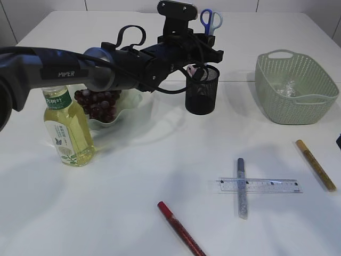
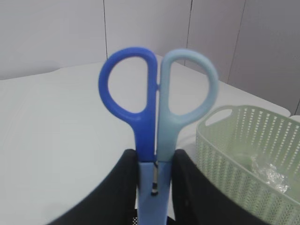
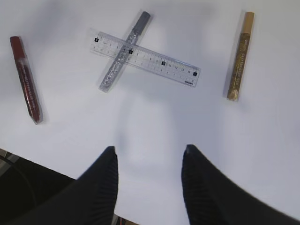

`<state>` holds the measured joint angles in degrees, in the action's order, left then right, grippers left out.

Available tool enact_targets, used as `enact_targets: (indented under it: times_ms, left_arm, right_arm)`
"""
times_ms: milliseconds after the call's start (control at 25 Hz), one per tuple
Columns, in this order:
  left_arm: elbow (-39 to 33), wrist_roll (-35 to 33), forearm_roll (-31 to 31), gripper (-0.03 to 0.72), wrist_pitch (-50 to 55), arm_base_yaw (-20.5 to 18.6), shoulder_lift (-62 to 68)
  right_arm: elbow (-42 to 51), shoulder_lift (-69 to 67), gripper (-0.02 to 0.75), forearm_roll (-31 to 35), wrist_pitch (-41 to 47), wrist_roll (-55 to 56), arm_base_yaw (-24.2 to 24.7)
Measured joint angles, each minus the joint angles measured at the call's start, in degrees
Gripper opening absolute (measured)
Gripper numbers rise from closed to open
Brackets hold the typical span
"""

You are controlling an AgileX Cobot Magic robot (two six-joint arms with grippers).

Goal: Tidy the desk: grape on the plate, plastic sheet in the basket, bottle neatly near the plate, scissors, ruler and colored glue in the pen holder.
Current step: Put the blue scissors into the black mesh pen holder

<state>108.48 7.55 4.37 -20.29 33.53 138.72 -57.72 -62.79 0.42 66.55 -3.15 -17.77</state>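
1. Your left gripper [image 2: 154, 187] is clamped on the scissors [image 2: 157, 108], its two dark fingers pressing the pale blue blade sheath from either side.
2. The scissors stand upright: long axis vertical, handle loops at the top, the sheathed blades pointing down. One loop is dark blue, the other light blue.
3. In the exterior view the scissors [image 1: 211, 21] sit above the black mesh pen holder [image 1: 202, 89], with the left arm stretched across from the left edge. Whether the sheath tip has entered the holder you cannot tell.
4. Your right gripper [image 3: 149, 159] hangs over the bare desk with its jaws apart and nothing between them.
5. The clear ruler [image 3: 145, 55] lies flat, its long axis running across the desk. The silver glue pen [image 3: 124, 51] lies crosswise under it, touching it.
6. The red glue pen [image 3: 26, 79] lies apart to the left; the gold glue pen [image 3: 240, 55] lies apart to the right.
7. The grapes [image 1: 98, 104] rest in the white plate [image 1: 130, 114]; the bottle [image 1: 66, 128] of yellow drink stands upright just beside it.
8. The green basket [image 1: 295, 88] at the right holds a crumpled plastic sheet [image 1: 287, 88].
9. The desk [image 1: 106, 202] is plain white; behind it stands a pale panelled wall.
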Motion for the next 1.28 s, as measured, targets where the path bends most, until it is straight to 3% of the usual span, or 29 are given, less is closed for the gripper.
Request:
enact_targets:
  times_ms: [1280]
  left_arm:
    - [0.0, 0.0, 0.0, 0.176, 0.4, 0.0, 0.0]
  right_arm:
    - [0.0, 0.0, 0.364, 0.0, -1.2, 0.0, 0.0]
